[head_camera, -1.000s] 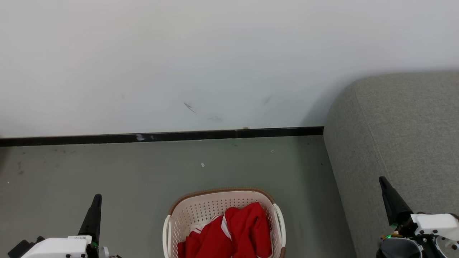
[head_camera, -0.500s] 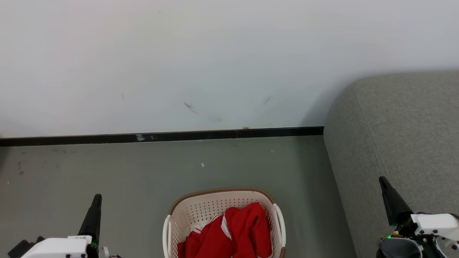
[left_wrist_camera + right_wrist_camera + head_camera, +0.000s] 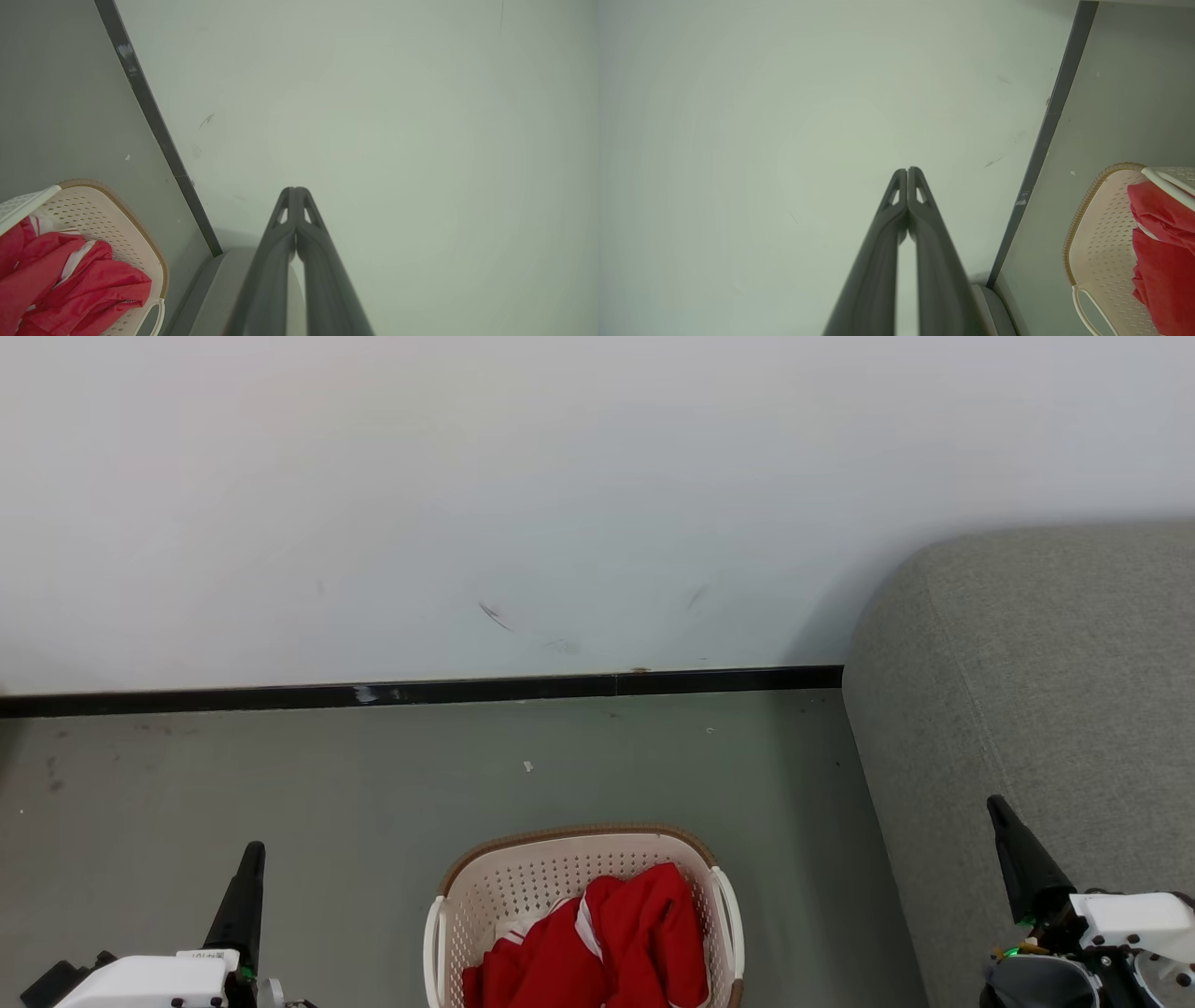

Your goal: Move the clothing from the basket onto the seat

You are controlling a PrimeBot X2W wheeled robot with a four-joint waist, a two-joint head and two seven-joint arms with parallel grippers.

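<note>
1. Step in hand, as I read it: the very start, no pick begun. All the clothing lay heaped in the basket, red w/ white trim, and none showed on the seat.
2. The basket sat on the floor, low and centre in the head view, between the two grippers. It was near the seat's side but not touching, w/ a strip of floor between.
3. The seat stood on the robot's right. Only its rounded grey end showed, so I couldn't tell how its top lay.
4. L gripper: fingers pressed together tip to tip, holding nothing. It hung left of the basket, apart from it, pointing toward the wall.
5. R gripper: same, fingers closed flat on each other and empty. It hung right of the basket, in front of the seat's side.
6. Next move, prob.: one gripper spreads its fingers, swings in over the basket, drops into the heap and pinches a top fold. The R gripper looked the better pick, being on the seat side.
7. What that calls for: lifting high enough to clear the rim, since soft cloth trails. A 2nd garment might drag along, and the light basket might slide or tip. The robot would then likely need to turn right to reach the seat's top.
</note>
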